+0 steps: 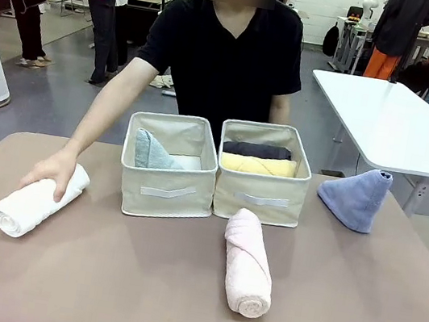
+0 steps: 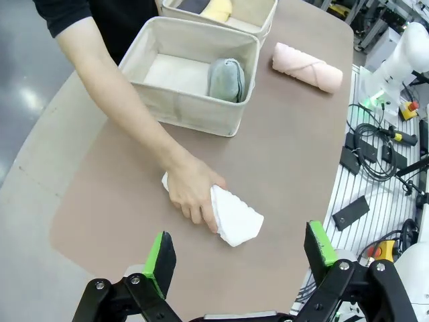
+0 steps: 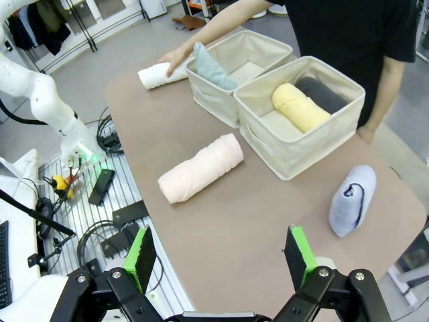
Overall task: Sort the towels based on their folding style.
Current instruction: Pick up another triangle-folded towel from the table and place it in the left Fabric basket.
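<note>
Beside the left bin a hand covers the white towel; your left pincer, wide like the right pincer, should probably grasp it.

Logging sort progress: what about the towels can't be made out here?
- Pale mint cone-folded towel: base hidden by the left beige fabric bin's front wall, front view.
- Dark grey rolled towel: partly hidden behind the yellow rolled towel, front view.
- White rolled towel: one end covered by the person's hand, left wrist view.
</note>
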{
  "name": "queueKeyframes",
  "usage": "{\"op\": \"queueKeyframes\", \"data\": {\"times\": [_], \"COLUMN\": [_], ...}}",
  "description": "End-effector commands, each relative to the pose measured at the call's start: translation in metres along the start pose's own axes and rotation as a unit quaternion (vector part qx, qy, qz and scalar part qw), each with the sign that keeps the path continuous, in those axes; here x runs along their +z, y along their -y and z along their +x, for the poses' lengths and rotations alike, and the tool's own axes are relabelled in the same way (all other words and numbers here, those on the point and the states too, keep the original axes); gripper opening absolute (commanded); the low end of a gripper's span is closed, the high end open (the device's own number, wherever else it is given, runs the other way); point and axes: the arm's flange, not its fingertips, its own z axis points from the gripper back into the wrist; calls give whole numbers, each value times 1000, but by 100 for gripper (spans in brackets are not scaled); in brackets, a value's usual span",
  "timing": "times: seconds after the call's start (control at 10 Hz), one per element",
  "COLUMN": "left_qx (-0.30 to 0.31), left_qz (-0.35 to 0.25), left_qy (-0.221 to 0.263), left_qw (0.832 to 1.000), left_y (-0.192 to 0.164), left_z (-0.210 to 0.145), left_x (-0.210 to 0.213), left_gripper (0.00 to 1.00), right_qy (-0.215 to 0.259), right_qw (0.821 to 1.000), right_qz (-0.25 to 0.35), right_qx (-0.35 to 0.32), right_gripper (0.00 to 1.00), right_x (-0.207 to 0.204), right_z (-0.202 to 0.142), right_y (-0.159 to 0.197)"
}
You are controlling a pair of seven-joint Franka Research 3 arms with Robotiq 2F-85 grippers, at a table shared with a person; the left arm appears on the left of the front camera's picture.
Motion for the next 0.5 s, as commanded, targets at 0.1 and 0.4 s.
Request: {"op": "queueKeyframes", "data": {"times": [0.1,0.4], "left_qx": [1,1], "left_qz": [4,4], "left_qy": [5,5], "left_qw": [1000,1000], "left_y": [0,0], "left_z": [0,0], "left_x": [-1,-1], "left_gripper": [100,100], "right_qy": [7,7], "right_qw": [1000,1000], "right_qz": [5,5], "right_qx": [6,6], "right_gripper": [100,100], "right_x": [-2,-2], "right_z": [0,0], "right_y": [0,0]}}
